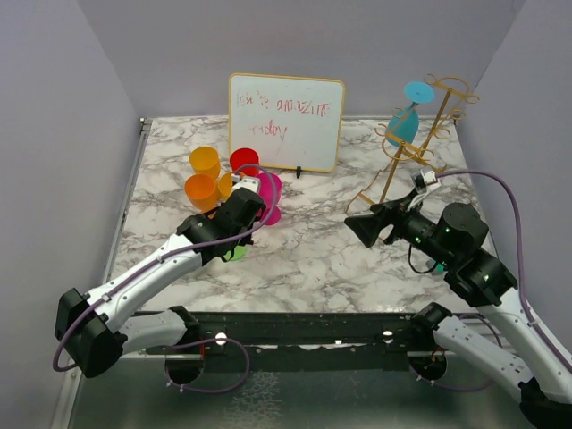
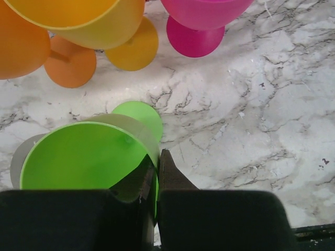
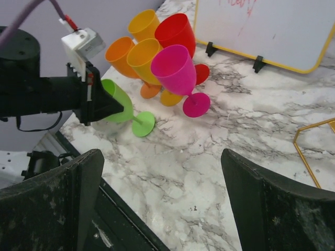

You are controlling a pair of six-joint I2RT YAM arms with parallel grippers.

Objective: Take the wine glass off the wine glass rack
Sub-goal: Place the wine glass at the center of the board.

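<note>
A blue wine glass [image 1: 404,123] hangs on the gold rack [image 1: 420,152] at the back right of the table, foot uppermost and tilted along the rails. The right gripper [image 1: 359,227] hovers near the front of the rack's base with its jaws wide apart and holding nothing, pointing towards the left side of the table.

There, the left gripper [image 2: 157,163] is clamped on the rim of a tilted green glass [image 2: 84,157]. Just behind it, an orange glass [image 3: 119,52], two yellow ones [image 3: 142,56] [image 3: 142,23], a red one [image 3: 175,32] and a pink one [image 3: 172,68] stand bunched together. A whiteboard [image 1: 286,121] with red scribble stands at the back, between the cluster and the rack.

The table [image 1: 313,259] is white marble with grey veins, and plain pale grey walls close it in.
</note>
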